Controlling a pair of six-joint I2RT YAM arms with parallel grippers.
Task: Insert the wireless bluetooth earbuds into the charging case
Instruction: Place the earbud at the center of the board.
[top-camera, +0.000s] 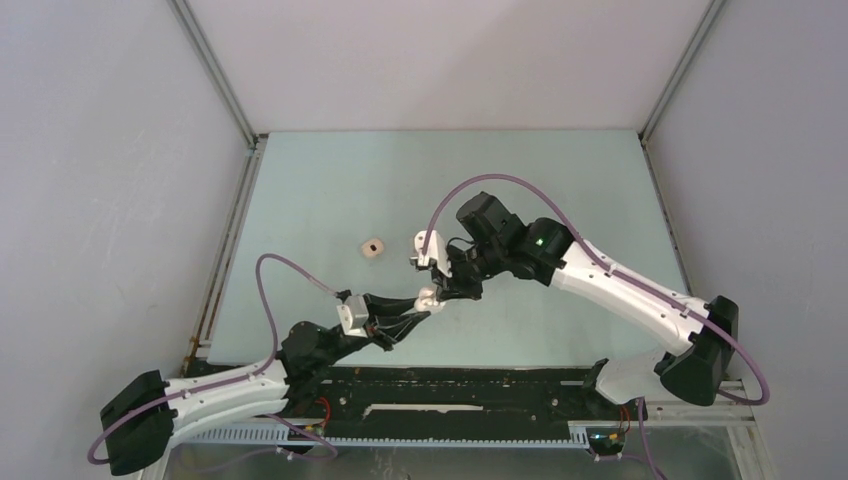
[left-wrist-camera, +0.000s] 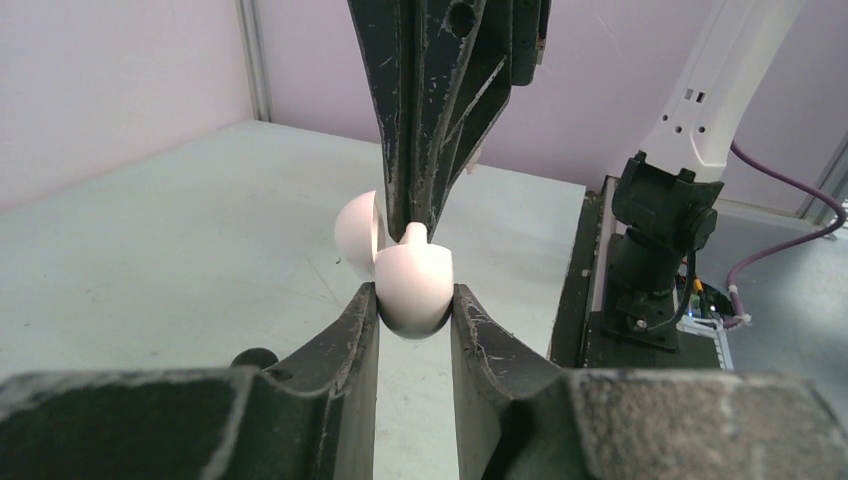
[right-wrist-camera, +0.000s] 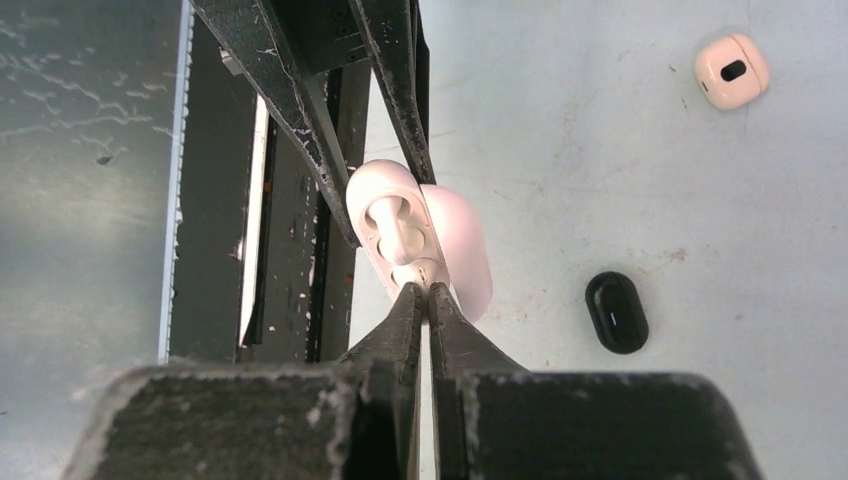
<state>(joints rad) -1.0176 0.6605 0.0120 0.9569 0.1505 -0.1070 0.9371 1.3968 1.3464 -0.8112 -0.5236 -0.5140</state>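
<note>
My left fingers (left-wrist-camera: 350, 340) pinch the rounded case (left-wrist-camera: 415, 290) and my right fingers (right-wrist-camera: 402, 322), pressed together, meet the earbud (right-wrist-camera: 420, 272), so a crooked push may squeeze the case out.

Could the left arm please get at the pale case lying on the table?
Probably not yet: the way to the pale case looks free, but the left gripper holds the pink case.

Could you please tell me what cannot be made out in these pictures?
- Right wrist: whether the right pincer grips the earbud; its shut tips cover that well of the charging case.
- Left wrist: the case interior, behind its own shell.
- Top external: the earbud, too small to see.
</note>
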